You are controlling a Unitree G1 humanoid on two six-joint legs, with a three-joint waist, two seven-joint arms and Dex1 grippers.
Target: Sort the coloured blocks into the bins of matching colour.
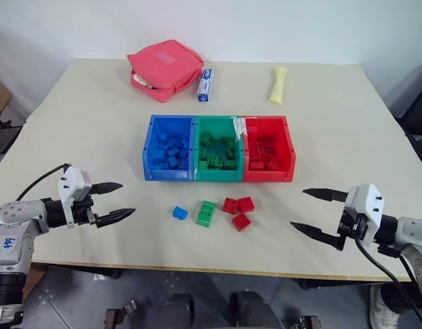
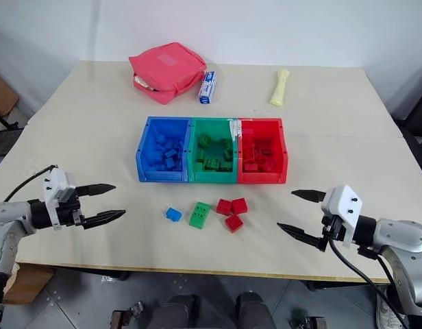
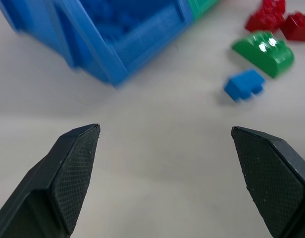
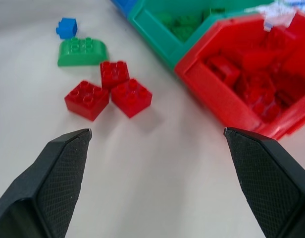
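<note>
Three joined bins stand mid-table: a blue bin [image 1: 168, 149], a green bin [image 1: 218, 149] and a red bin [image 1: 268, 149], each holding bricks of its own colour. In front of them lie a small blue block [image 1: 179, 213], a longer green block [image 1: 206, 214] and three red blocks [image 1: 239, 211] clustered together. My left gripper [image 1: 118, 201] hovers open at the front left, pointing toward the blocks, nothing between its fingers. My right gripper [image 1: 312, 210] hovers open at the front right, also empty. The red blocks [image 4: 107, 91] lie ahead of the right gripper, the blue block [image 3: 244, 84] ahead of the left one.
A pink zip pouch [image 1: 164, 68], a small blue-and-white box [image 1: 205, 84] and a pale yellow tube [image 1: 278, 84] lie at the back of the table. The table's front edge [image 1: 211, 269] runs just below the grippers.
</note>
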